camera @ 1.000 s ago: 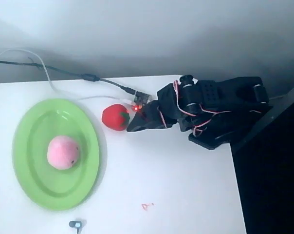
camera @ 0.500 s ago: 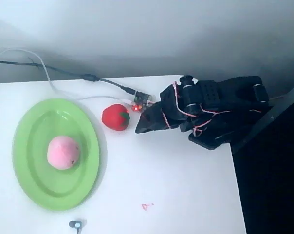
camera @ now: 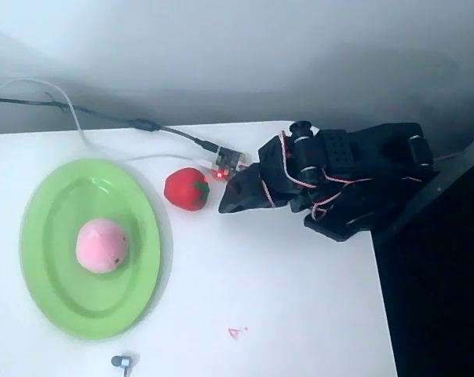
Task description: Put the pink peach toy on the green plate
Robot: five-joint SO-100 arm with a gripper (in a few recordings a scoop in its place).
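The pink peach toy [camera: 102, 245] rests in the middle of the green plate [camera: 52, 290], which lies on the white table at the left of the overhead view. My black gripper [camera: 227, 203] is folded back near the arm's base at the right, well away from the plate, its tip pointing left just right of a red strawberry toy [camera: 185, 189]. The fingers look closed together with nothing between them.
A small circuit board with a red light [camera: 226, 162] and cables [camera: 103, 118] lie at the table's back edge. The table's right edge [camera: 382, 298] drops off beside the arm. A small grey object [camera: 122, 362] sits at the front, and a red mark [camera: 237, 332] is on the tabletop.
The gripper tip has drawn back to the right, away from the strawberry toy, and then settled. The peach toy stays on the plate.
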